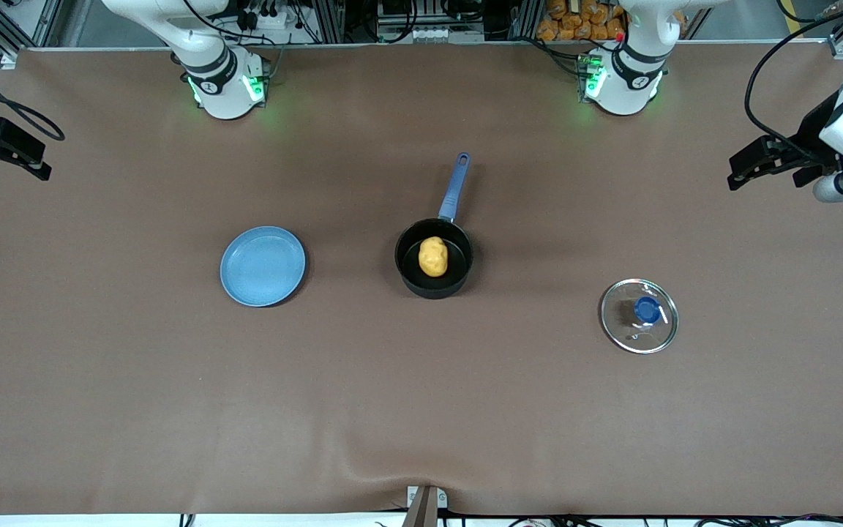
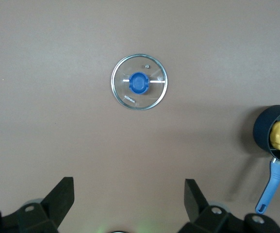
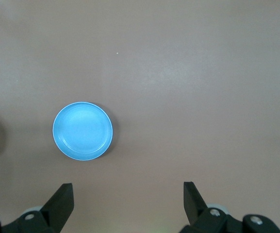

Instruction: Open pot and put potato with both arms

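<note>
**Both grippers open, potato in pot**

My left gripper (image 2: 129, 204) and right gripper (image 3: 127, 204) hang spread apart at opposite counter edges, the left arm moving, the right waiting. The potato (image 1: 433, 256) sits in the pot (image 1: 434, 258) mid-counter; the lid (image 1: 639, 315) lies toward the left arm's end, nearer my left gripper.

The wide brown cloth-covered table (image 1: 136, 380) carries a flat round blue plate (image 1: 263, 266), a small black saucepan with a blue handle (image 1: 434, 258) and a glass lid with a blue knob (image 1: 639, 315), all well apart.
</note>
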Tool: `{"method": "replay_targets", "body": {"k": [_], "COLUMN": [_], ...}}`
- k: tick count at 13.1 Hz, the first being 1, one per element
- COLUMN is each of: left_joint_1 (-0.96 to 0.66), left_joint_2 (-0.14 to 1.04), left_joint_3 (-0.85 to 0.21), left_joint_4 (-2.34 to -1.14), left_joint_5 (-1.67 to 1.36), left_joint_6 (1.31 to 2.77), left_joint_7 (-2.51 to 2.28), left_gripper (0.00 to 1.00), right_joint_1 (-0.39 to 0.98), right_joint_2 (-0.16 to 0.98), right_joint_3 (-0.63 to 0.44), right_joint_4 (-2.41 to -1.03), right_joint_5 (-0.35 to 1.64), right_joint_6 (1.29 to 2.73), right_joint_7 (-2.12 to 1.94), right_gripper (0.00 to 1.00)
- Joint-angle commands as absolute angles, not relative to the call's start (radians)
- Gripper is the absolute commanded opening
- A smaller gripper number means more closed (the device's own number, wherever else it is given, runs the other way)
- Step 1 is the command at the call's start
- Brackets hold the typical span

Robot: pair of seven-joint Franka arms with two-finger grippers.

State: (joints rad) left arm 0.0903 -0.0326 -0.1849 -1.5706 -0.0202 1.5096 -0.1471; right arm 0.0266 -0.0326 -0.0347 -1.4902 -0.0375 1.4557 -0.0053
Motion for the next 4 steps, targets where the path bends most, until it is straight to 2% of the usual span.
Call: {"method": "replay_targets", "body": {"k": [1, 4], "left_joint_1": [0.087, 0.09], "left_joint_2": [-0.04, -0.041], "left_joint_3": [-0.187, -0.186], "left_joint_4": [-1.525, -1.519], "left_joint_5": [-0.023, -0.023], "left_joint_6": [1.445, 1.414], "left_joint_7": [-0.135, -0.133], "left_gripper": [1.0, 1.0], "right_joint_1": [0.026, 0.034], "right_joint_2": [-0.02, -0.018], "right_joint_3": [-0.04, -0.034], "right_joint_4": [-1.466, -1.466], "right_joint_5": [-0.025, -0.02], "right_joint_6": [1.417, 1.422], "right_joint_7": [-0.003, -0.002], "right_gripper": [1.0, 1.0]}}
